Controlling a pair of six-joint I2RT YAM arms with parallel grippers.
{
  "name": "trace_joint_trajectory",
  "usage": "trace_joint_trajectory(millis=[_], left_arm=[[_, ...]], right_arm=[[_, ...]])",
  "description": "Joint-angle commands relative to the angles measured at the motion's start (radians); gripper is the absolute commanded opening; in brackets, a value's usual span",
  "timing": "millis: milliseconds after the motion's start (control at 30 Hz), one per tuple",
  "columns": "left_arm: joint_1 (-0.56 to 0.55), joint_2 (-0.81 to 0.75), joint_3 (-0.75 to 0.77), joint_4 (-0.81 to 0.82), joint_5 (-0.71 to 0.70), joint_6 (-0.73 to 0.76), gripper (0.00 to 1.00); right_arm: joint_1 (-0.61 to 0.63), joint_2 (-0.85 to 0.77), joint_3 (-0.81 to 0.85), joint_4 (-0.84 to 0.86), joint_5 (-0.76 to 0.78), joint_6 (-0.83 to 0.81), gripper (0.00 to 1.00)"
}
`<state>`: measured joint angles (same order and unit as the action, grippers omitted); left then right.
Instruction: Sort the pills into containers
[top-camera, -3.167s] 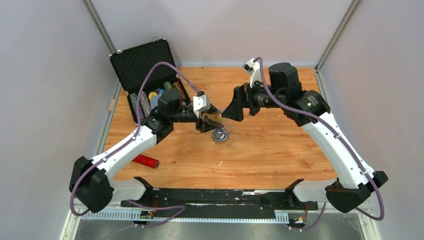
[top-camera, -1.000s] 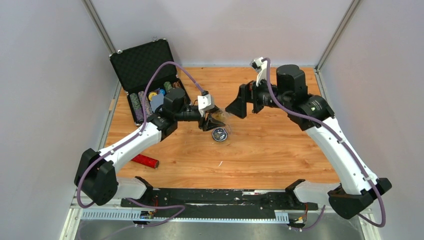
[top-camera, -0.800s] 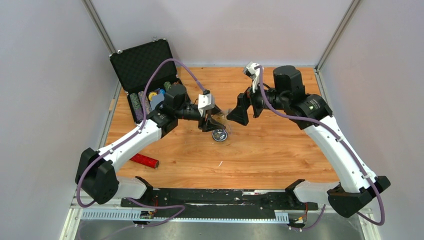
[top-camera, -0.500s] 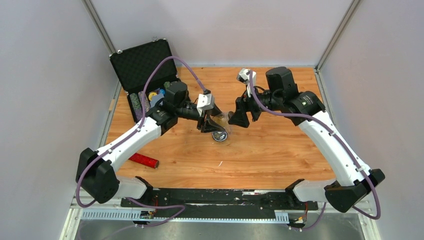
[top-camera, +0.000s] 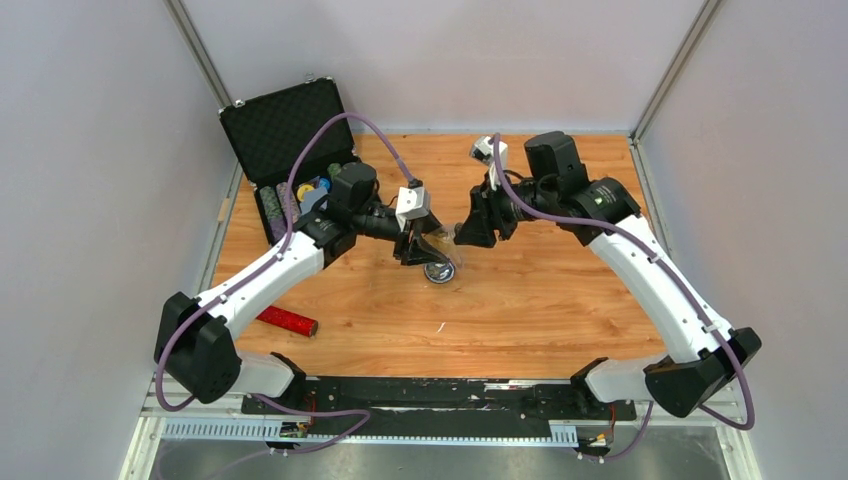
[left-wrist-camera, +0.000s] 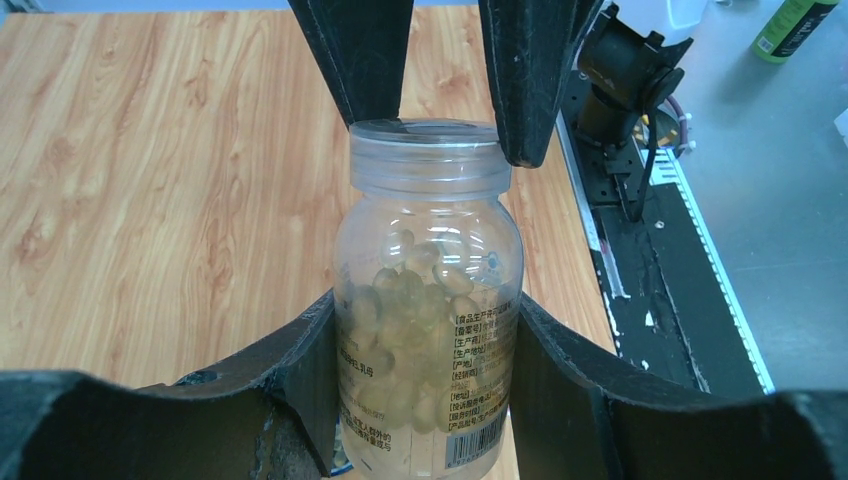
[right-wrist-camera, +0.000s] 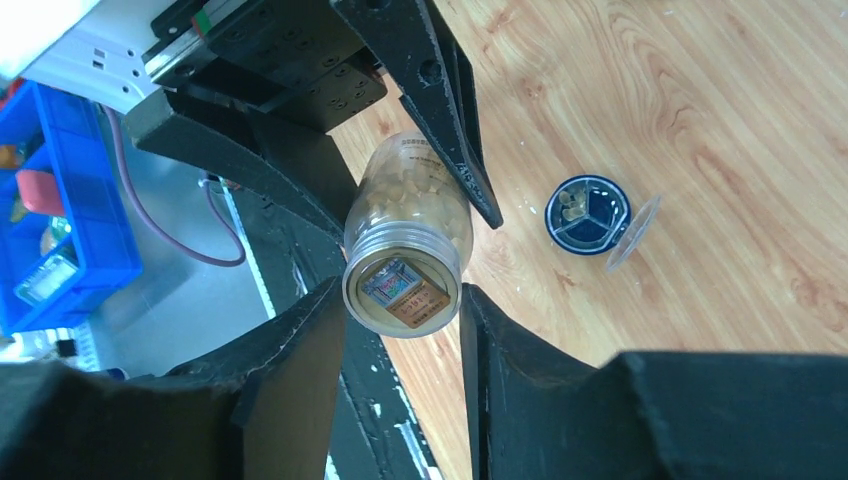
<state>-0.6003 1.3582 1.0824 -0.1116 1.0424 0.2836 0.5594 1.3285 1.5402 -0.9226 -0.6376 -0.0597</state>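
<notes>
The left gripper (top-camera: 421, 250) holds a clear bottle (left-wrist-camera: 428, 390) above the middle of the table (top-camera: 560, 300). Its two fingers (left-wrist-camera: 290, 380) pinch the body of the bottle from both sides. The bottle lies almost level, with its top end pointing to the right. It is filled for a good part with pale yellow pills (left-wrist-camera: 400, 290). The right gripper (right-wrist-camera: 403, 300) meets the bottle from the right. Its fingers stand on both sides of the top end and lie against it, so they pinch the bottle there. In the right wrist view a brown label shows on the end face of the bottle.

The dish (right-wrist-camera: 600, 230) stands on the table close to the middle. In the top view it is just on the near side of the bottle and the left gripper. It is round with a dark rim, and dark dividers make three compartments in it. A few pills lie in one compartment. A clear lid (right-wrist-camera: 637, 232) lies just beside the dish, at its rim.

At the far left an open black case (top-camera: 285, 130) stands with coloured chips inside. A red tube (top-camera: 290, 321) lies at the near left, well apart from the dish.
</notes>
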Motion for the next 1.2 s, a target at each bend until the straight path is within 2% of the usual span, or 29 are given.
trace_joint_trajectory(millis=[0,100,167,300,367,400,433,500,533,567,633,700,800,967,1167], left_arm=[[-0.008,-0.005,0.038,0.037,0.007,0.017,0.04],[-0.007,-0.007,0.029,0.051,-0.028,0.019,0.04],[-0.007,-0.01,0.02,0.062,-0.049,0.016,0.03],[-0.008,-0.013,0.002,0.1,-0.094,0.006,0.02],[-0.009,-0.017,-0.001,0.119,-0.118,0.0,0.02],[-0.009,-0.021,-0.004,0.128,-0.127,0.001,0.02],[-0.009,-0.024,-0.006,0.138,-0.141,0.002,0.02],[-0.009,-0.023,-0.008,0.145,-0.15,0.005,0.02],[-0.009,-0.023,-0.009,0.144,-0.151,0.005,0.02],[-0.009,-0.022,-0.009,0.143,-0.151,0.004,0.02],[-0.009,-0.022,-0.009,0.138,-0.152,0.004,0.02],[-0.009,-0.024,-0.005,0.128,-0.154,0.001,0.03],[-0.009,-0.03,0.004,0.102,-0.143,0.002,0.04],[-0.009,-0.033,0.018,0.048,-0.084,0.019,0.05],[-0.009,-0.031,0.039,-0.008,-0.009,0.038,0.05]], right_arm=[[0.003,0.038,0.03,0.076,0.012,0.148,0.15],[0.014,0.069,0.034,0.089,0.053,0.287,0.0],[0.022,0.081,0.037,0.112,0.087,0.431,0.0],[0.031,0.065,0.031,0.137,0.329,0.767,0.0],[0.03,0.057,0.035,0.142,0.401,0.878,0.01],[0.03,0.057,0.044,0.144,0.424,0.915,0.04],[0.027,0.057,0.053,0.144,0.434,0.942,0.13],[0.022,0.058,0.07,0.151,0.418,0.968,0.56],[0.022,0.053,0.069,0.178,0.39,0.938,0.73],[0.021,0.044,0.061,0.205,0.362,0.9,0.83],[0.016,0.025,0.045,0.224,0.366,0.85,0.93],[-0.004,0.002,0.023,0.246,0.324,0.773,0.95],[-0.02,-0.042,0.01,0.255,0.256,0.554,0.96],[-0.02,-0.124,-0.048,0.22,0.018,0.179,0.97],[-0.02,-0.097,-0.015,0.096,0.017,0.012,0.97]])
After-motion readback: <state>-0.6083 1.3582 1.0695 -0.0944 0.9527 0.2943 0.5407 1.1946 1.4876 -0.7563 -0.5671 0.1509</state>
